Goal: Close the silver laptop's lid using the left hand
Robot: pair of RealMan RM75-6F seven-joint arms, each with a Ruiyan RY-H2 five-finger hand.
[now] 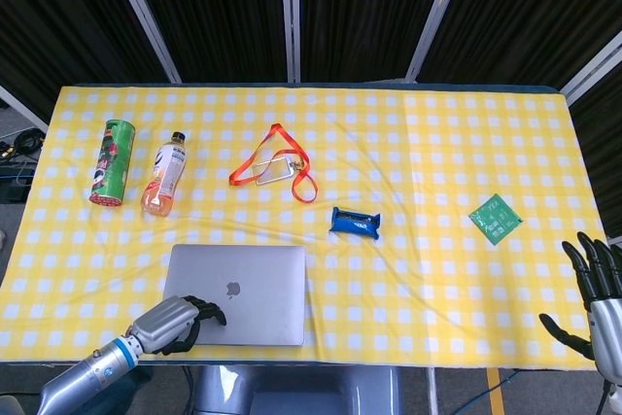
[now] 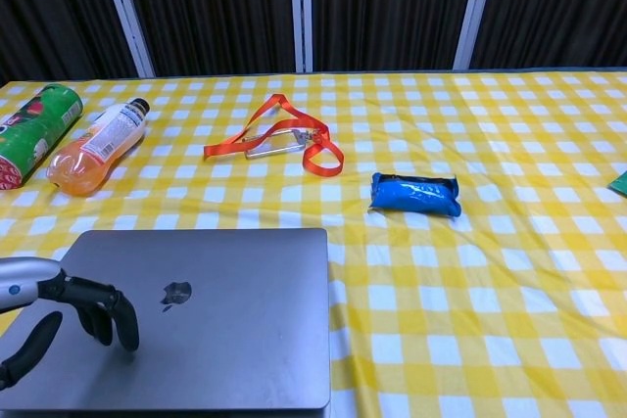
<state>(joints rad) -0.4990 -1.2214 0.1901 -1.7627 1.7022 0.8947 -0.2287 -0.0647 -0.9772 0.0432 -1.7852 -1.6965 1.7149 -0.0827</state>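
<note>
The silver laptop lies at the table's front left with its lid flat down, logo facing up. My left hand rests on the lid's front left part, fingers curled down onto it and holding nothing. My right hand hangs off the table's front right corner, fingers spread and empty; the chest view does not show it.
A green can and an orange drink bottle lie at the left. An orange lanyard with a card sits mid-table, a blue packet right of the laptop, a green sachet far right.
</note>
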